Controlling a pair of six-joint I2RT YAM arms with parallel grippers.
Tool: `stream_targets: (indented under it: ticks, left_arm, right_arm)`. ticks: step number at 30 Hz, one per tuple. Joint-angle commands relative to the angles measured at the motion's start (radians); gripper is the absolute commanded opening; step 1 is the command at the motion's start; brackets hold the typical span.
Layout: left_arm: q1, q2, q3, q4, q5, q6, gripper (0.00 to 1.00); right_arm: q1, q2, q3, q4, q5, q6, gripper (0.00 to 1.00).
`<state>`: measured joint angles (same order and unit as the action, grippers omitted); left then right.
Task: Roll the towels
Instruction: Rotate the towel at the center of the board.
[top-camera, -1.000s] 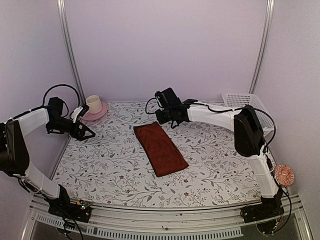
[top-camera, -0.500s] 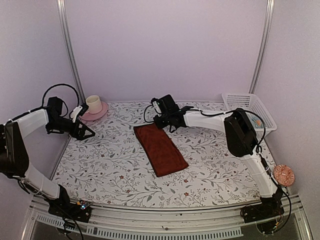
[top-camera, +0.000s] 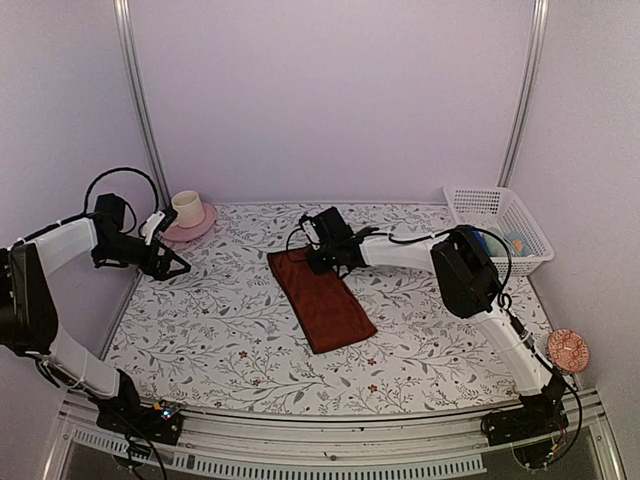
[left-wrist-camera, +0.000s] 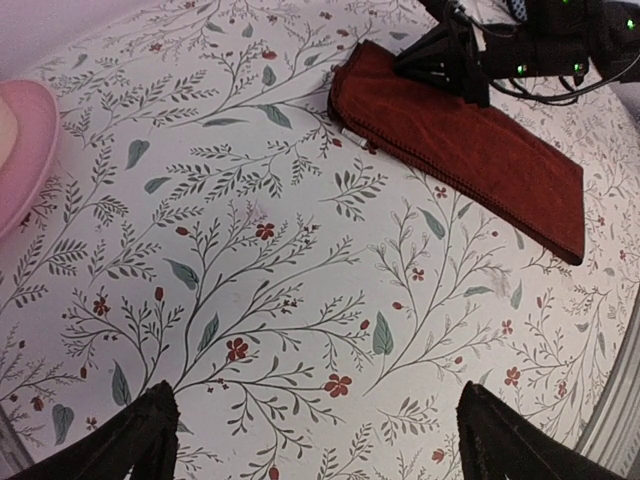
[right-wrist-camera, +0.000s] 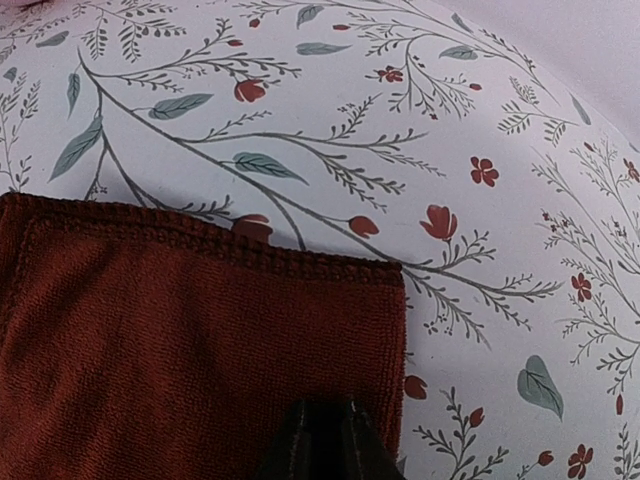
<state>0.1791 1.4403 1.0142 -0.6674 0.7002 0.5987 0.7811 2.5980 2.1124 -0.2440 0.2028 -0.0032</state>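
The dark maroon towel (top-camera: 322, 300) lies flat as a long folded strip on the floral table cover, running from back left to front right. My right gripper (top-camera: 318, 262) is down on its far end, near the far right corner. In the right wrist view its fingertips (right-wrist-camera: 300, 440) stand almost together on the maroon towel (right-wrist-camera: 200, 340), pinching the pile between them. My left gripper (top-camera: 178, 268) hangs wide open over bare cover at the left, well apart from the maroon towel (left-wrist-camera: 470, 150). A bit of light-blue cloth (top-camera: 507, 243) shows inside the basket.
A white mesh basket (top-camera: 490, 195) stands at the back right. A cream cup on a pink saucer (top-camera: 188, 215) sits at the back left, close to my left arm. A round patterned disc (top-camera: 567, 349) lies by the right arm's base. Metal posts rise at both back corners.
My right gripper has moved left and down onto the far end of the maroon towel, and its jaws have narrowed. The left arm has stayed where it was.
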Motion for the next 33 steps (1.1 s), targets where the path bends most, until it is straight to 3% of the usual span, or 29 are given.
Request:
stream_targets:
  ticks: [1, 10, 15, 19, 21, 24, 30, 33]
  left_arm:
    - [0.005, 0.004, -0.006, 0.017, 0.021, 0.010, 0.97]
    - [-0.054, -0.069, -0.016, 0.080, -0.039, 0.014, 0.97]
    - [-0.219, -0.129, -0.072, 0.207, -0.163, 0.032, 0.97]
    - [-0.361, -0.085, -0.069, 0.309, -0.264, 0.042, 0.97]
    - [-0.422, -0.054, -0.060, 0.347, -0.281, 0.062, 0.97]
    - [-0.522, -0.027, -0.071, 0.419, -0.300, 0.122, 0.97]
    - [-0.771, 0.048, -0.088, 0.542, -0.424, 0.253, 0.97]
    - [-0.872, 0.117, -0.081, 0.568, -0.499, 0.294, 0.97]
  right_arm:
    - [-0.024, 0.016, 0.013, -0.018, -0.002, 0.046, 0.13]
    - [-0.126, 0.011, -0.016, -0.105, 0.004, 0.166, 0.12]
    - [-0.161, -0.022, -0.040, -0.113, 0.003, 0.185, 0.12]
    - [-0.164, -0.075, -0.029, -0.109, -0.054, 0.137, 0.18]
    - [-0.164, -0.132, -0.049, -0.109, -0.068, 0.113, 0.29]
    - [-0.164, -0.259, -0.122, -0.107, -0.076, 0.078, 0.55]
    - [-0.164, -0.536, -0.373, -0.098, -0.033, -0.014, 0.95]
    - [-0.163, -0.663, -0.528, -0.080, -0.007, -0.035, 0.99]
